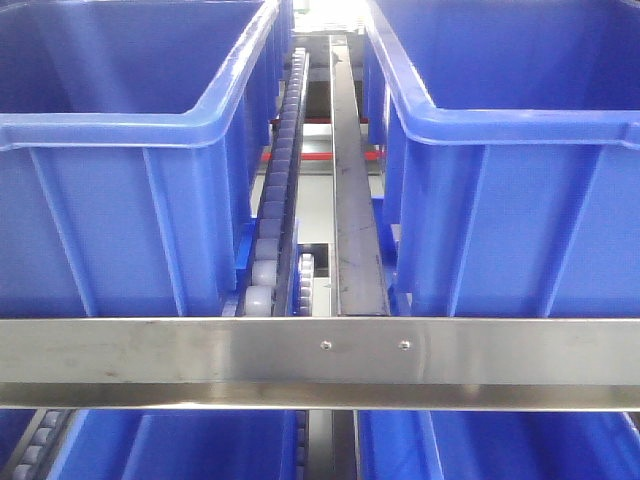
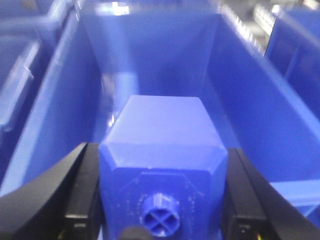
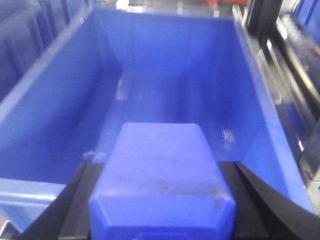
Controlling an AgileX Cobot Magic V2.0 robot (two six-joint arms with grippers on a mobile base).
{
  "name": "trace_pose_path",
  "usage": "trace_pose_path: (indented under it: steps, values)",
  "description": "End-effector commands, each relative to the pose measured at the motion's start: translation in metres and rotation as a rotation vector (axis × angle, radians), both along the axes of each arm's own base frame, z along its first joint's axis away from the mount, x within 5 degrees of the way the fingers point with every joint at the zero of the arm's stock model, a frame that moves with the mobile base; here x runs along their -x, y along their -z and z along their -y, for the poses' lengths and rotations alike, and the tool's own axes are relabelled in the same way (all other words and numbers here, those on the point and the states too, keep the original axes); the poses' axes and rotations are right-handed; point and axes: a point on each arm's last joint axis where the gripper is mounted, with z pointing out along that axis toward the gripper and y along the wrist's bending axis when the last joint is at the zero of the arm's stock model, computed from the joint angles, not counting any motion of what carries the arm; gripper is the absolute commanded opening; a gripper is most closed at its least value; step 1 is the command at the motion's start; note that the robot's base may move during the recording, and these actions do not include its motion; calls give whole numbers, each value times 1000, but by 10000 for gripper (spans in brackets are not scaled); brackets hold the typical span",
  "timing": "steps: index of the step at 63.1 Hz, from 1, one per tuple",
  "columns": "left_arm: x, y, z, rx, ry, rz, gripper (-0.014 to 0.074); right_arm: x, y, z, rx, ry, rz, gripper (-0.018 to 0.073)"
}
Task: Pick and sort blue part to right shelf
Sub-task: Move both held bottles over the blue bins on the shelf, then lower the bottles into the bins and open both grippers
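Both pincers hold blue blocks over bins

The left pincer (image 2: 162, 200) is clamped on a blue block (image 2: 162, 150), knobbed end toward the camera, long axis pointing into a bin (image 2: 260, 100). The right pincer (image 3: 160, 200) grips the blue part (image 3: 162, 175) likewise, above the right shelf's bin (image 3: 50, 125).

Both wrist views: black, curved, smooth-surfaced fingers (image 2: 47, 192) on each hand; matte plastic look.
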Motion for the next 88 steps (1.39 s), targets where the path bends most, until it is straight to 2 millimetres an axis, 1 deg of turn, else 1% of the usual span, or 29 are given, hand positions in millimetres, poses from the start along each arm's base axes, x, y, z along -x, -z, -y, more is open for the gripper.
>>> trace_pose_path:
  steps: [1,10,18,28,36,46,56,61,65,70,73,77,79,83,88]
  values:
    - [-20,-25,5,25,13,95,386,-16,-29,1,5,14,158,393]
    - [-53,-28,20,-4,74,97,386,-50,-33,0,5,20,159,393]
    - [-88,-20,34,-12,100,64,386,-78,-31,0,6,22,132,393]
    - [-121,-8,41,-14,87,70,386,-111,-18,-5,9,6,70,393]
    - [-138,4,45,-17,80,64,386,-134,-3,-15,11,-30,30,393]
    - [-145,14,46,-15,78,24,390,-150,7,-19,11,-39,52,393]
    - [-146,14,45,68,47,16,390,-153,6,-19,7,-36,79,393]
    - [-146,14,45,72,46,15,395,-153,5,-19,6,-35,91,393]
    - [-146,14,45,72,46,15,423,-153,5,-19,6,-35,92,397]
    - [-146,14,45,72,46,15,522,-153,5,-19,6,-35,94,403]
    - [-146,14,45,72,46,13,596,-153,5,-19,6,-35,94,422]
    - [-146,14,45,71,47,7,675,-153,5,-19,6,-35,94,474]
    - [-146,15,46,70,48,2,699,-153,5,-19,6,-35,94,510]
    - [-146,16,46,69,49,-7,701,-153,5,-19,6,-32,89,577]
    - [-146,16,46,69,49,-9,688,-153,7,-19,7,-33,71,633]
